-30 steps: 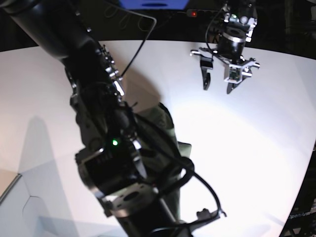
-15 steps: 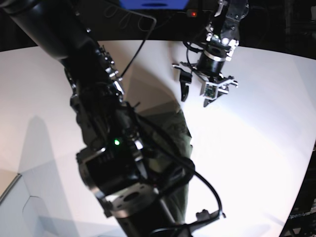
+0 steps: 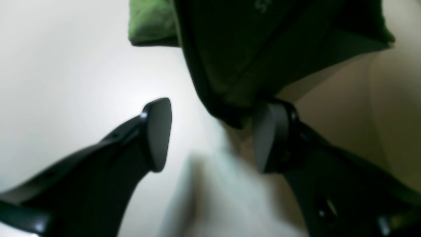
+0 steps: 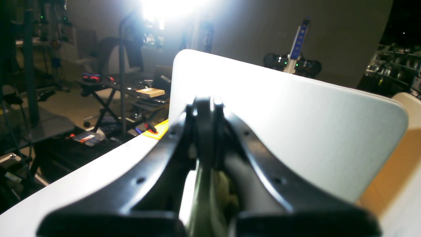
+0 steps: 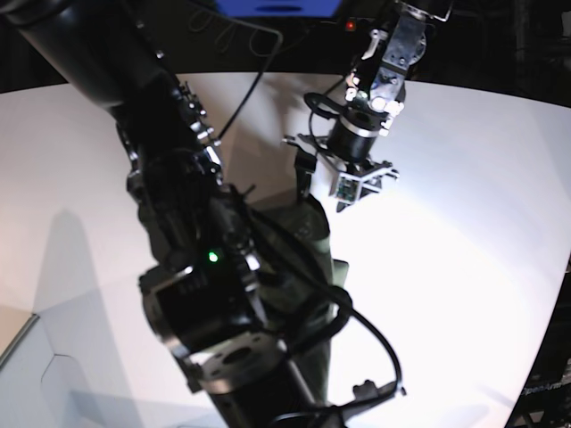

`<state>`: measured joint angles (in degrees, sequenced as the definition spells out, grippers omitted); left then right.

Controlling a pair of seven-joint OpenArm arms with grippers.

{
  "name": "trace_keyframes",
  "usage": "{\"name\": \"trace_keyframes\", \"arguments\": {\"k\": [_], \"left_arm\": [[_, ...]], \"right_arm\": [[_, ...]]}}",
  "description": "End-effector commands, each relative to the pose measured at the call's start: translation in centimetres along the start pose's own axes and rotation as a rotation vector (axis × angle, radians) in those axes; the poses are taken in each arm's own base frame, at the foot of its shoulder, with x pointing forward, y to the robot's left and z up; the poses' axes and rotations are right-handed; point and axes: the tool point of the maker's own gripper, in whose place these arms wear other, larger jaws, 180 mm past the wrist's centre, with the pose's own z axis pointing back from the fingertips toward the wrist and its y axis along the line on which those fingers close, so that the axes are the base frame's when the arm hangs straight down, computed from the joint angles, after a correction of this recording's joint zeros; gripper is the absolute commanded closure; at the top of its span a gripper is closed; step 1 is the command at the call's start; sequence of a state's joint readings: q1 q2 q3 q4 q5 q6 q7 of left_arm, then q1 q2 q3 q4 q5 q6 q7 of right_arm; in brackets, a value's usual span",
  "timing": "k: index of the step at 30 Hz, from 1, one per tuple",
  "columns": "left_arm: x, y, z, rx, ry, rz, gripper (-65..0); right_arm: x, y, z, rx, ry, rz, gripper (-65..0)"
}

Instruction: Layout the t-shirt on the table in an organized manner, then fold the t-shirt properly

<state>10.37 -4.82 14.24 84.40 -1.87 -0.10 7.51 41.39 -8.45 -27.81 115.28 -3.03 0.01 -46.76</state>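
Olive t-shirt (image 5: 312, 234) pinched by right gripper (image 4: 205, 108); left gripper (image 5: 323, 183), fingers spread, now nearer its edge

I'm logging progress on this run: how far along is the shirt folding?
Early. Nothing looks done: the t-shirt hangs bunched, not spread on the table. In hand: the right pincer is shut on cloth, and the open left pincer is at the shirt's hanging corner without gripping it. Left: laying it flat and every fold.

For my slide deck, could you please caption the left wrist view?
Open left claw poised at the hanging t-shirt edge above the table.
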Motion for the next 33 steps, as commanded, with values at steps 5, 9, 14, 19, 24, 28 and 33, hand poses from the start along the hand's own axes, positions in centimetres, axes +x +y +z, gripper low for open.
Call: {"name": "trace_keyframes", "arguments": {"k": [5, 9, 14, 19, 24, 28, 33], "left_arm": [[0.0, 0.2, 1.2, -0.027, -0.016, -0.061, -37.4], [-0.1, -0.1, 0.8, -0.039, -0.013, -0.069, -37.4], [1.1, -0.7, -0.4, -0.041, -0.038, -0.053, -37.4], [0.2, 0.0, -1.7, -0.030, -0.008, -0.055, -37.2], [-0.7, -0.5, -3.1, -0.029, 0.025, -0.035, -31.2], [-0.5, -0.5, -3.2, -0.028, 0.019, -0.035, -13.4], [1.1, 0.9, -2.7, -0.001, -0.022, -0.045, -1.6]], "right_arm": [[2.4, -0.2, 0.0, -0.007, -0.078, 0.009, 0.0], [2.3, -0.2, 0.0, -0.007, -0.077, 0.009, 0.0], [2.3, -0.1, 0.0, -0.006, -0.075, 0.009, 0.0], [2.1, -0.1, 0.0, -0.005, -0.071, 0.007, 0.0], [2.0, -0.2, 0.0, -0.007, -0.068, 0.006, 0.0], [2.0, -0.3, 0.0, -0.010, -0.068, 0.005, 0.0], [2.0, -0.6, 0.0, -0.019, -0.066, 0.003, 0.0]]}}
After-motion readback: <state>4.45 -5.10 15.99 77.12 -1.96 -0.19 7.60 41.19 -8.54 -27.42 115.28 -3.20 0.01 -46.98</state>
